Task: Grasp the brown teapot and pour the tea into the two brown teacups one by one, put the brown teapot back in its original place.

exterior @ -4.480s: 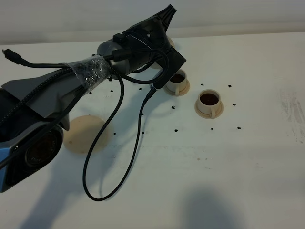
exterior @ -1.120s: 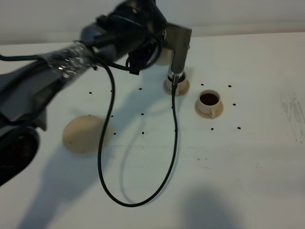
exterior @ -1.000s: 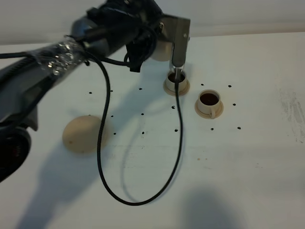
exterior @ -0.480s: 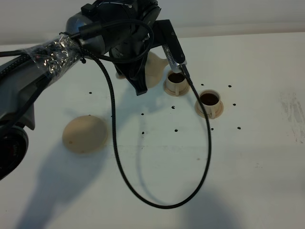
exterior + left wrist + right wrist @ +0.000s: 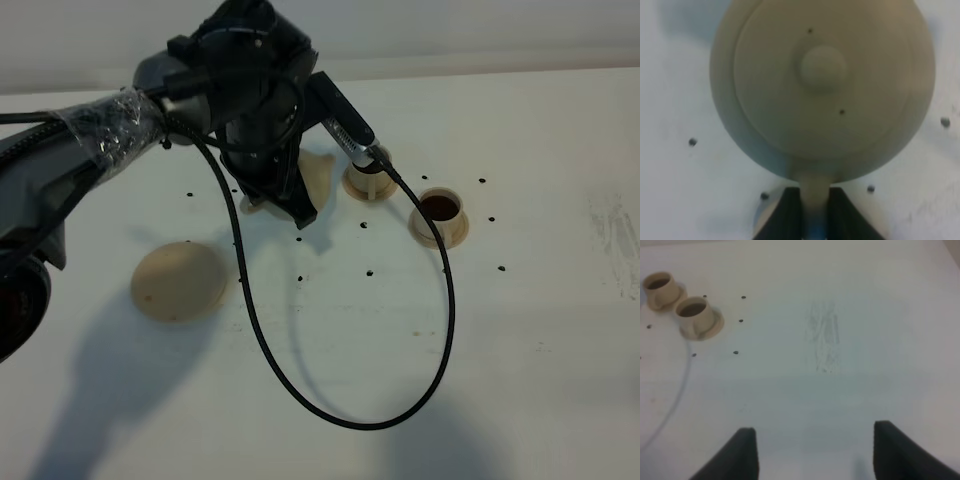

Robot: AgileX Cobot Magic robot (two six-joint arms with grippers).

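The right pincer [image 5: 807,452] hangs wide open w/ nothing in it, well away from the cups, so no worry there. Nearer the front of the table [image 5: 520,330] lies the round disc [image 5: 180,282], bare, waiting for the pot. A black cable [image 5: 440,320] loops over the table & runs up right by the cups; I think it could drag on one & tip it. Farther back, the left pincer [image 5: 814,212] is shut tight on the thin handle of the brown teapot [image 5: 822,85], seen from above w/ its lid knob. The pot is heavy, so it might slip or swing. Both teacups, one [image 5: 438,212] & the other [image 5: 368,180], look full of dark tea just beside the arm, so a bump could spill them.
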